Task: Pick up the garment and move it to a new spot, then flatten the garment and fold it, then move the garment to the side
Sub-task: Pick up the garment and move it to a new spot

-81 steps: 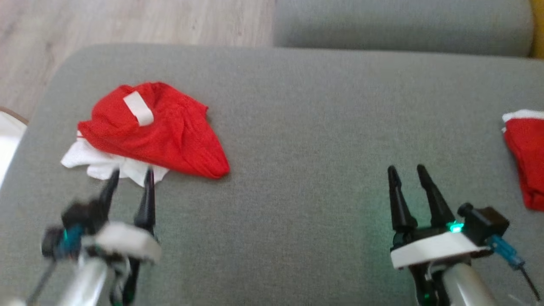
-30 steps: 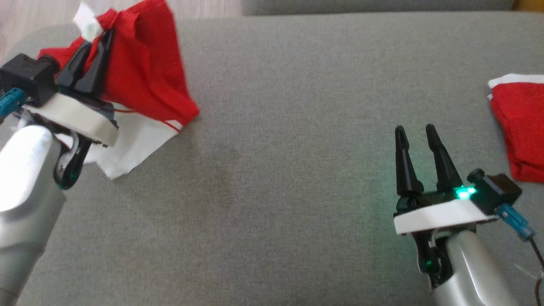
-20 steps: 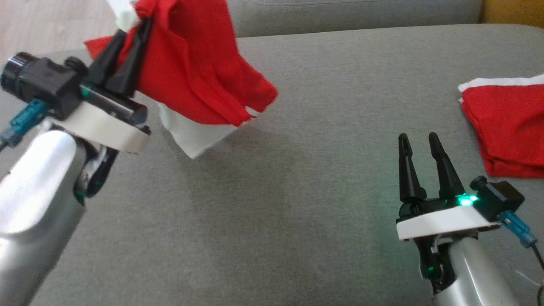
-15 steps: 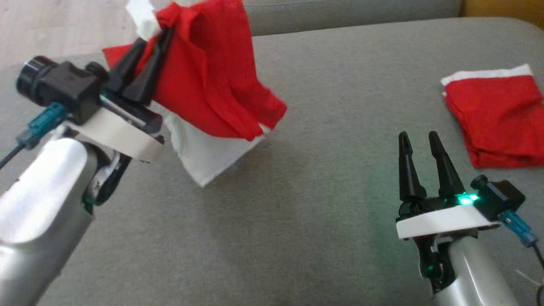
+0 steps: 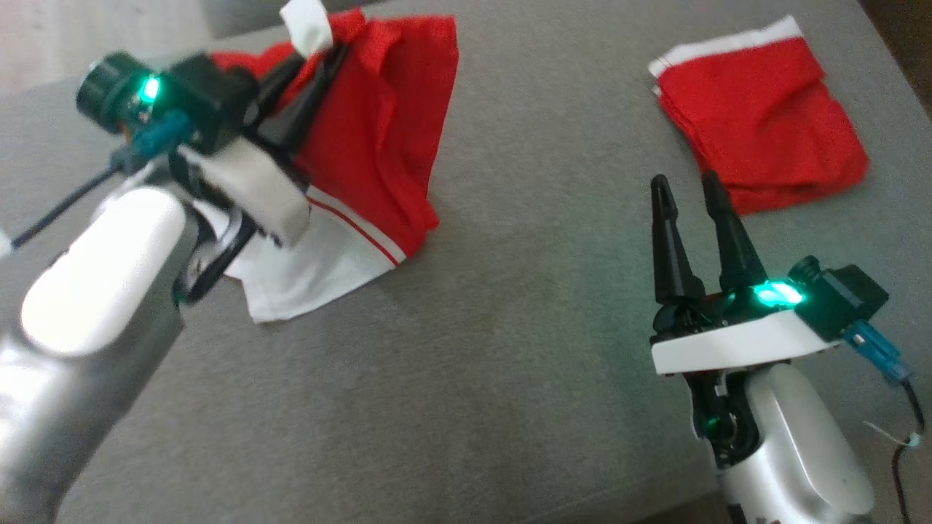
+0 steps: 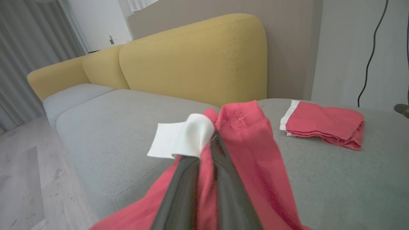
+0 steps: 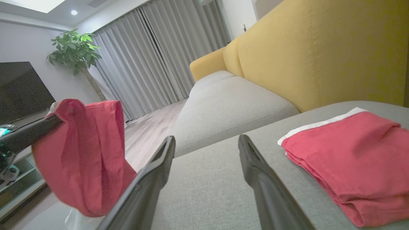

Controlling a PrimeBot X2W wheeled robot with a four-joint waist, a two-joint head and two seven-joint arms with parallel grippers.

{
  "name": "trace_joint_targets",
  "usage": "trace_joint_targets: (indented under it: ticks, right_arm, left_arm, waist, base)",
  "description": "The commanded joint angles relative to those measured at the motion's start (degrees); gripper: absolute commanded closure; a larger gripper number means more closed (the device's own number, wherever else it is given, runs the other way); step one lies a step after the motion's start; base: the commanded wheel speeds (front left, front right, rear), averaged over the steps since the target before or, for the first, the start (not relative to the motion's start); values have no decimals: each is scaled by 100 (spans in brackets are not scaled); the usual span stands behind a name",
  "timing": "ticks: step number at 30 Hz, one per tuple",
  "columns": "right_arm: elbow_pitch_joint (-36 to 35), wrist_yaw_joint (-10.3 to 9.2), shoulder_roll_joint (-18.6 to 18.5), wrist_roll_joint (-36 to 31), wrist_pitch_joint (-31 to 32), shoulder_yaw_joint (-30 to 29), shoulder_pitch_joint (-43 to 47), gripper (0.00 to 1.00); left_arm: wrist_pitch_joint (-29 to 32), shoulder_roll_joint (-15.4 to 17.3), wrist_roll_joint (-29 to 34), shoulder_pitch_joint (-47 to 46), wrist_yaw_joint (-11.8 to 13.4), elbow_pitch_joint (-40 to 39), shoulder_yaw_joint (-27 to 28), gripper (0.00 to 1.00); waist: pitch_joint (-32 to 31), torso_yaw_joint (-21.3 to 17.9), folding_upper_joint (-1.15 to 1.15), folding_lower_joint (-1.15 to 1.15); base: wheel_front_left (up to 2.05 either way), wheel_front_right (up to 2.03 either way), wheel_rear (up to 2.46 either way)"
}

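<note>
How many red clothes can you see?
2. One red garment hangs from the shut left gripper, over the left of the grey cushion. The folded red garment lies on the cushion, far right, beyond the open right gripper. None seem hidden.

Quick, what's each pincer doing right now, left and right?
Left pincer: closed on the garment.
Right pincer: open, holding nothing.

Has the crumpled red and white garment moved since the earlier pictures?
Yes. The crumpled red and white garment, pinched in the shut left pincer, has been lifted from the grey sofa cushion and carried nearer the folded red cloth.
</note>
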Motion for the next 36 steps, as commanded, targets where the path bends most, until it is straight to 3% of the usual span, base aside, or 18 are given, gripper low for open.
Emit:
trace_joint_targets:
  ticks: [1, 2, 8, 15, 22, 28, 36]
  right_arm:
    - [-219, -4, -9, 60, -62, 167, -191, 0]
    - [-231, -4, -9, 92, -62, 202, -217, 0]
    - [-276, -4, -9, 178, -62, 228, -264, 0]
    - [-217, -4, -9, -40, -62, -45, -151, 0]
    - [-111, -4, -9, -421, -62, -369, 63, 0]
    - [26, -4, -9, -634, -62, -531, 332, 0]
    - [87, -4, -9, -582, -62, -472, 580, 0]
  left_arm:
    - [-42, 76, 67, -475, -18, 28, 233, 58]
    - [-111, 7, 124, -618, -43, 216, 216, 0]
    - [-952, -446, 391, -1253, 77, 1333, 338, 0]
    - [-1752, -692, 360, -990, 205, 1801, 418, 0]
    - [-2006, -750, 140, 80, 498, 1403, 709, 0]
    - [-2024, -874, 83, 1577, 868, 526, 1209, 0]
    - [-2026, -1320, 176, 2970, 950, 52, 1785, 0]
  waist:
    - [328, -345, 0, 0]
    - [389, -411, 0, 0]
    - [530, -517, 0, 0]
    - [283, -46, 0, 0]
    - [-210, 680, 0, 0]
    - [-619, 1237, 0, 0]
    - [-802, 1443, 0, 0]
  base:
    - [0, 0, 0]
    - [0, 0, 0]
    - [0, 0, 0]
    - [0, 0, 0]
    - [0, 0, 0]
    - [0, 0, 0]
    - [0, 0, 0]
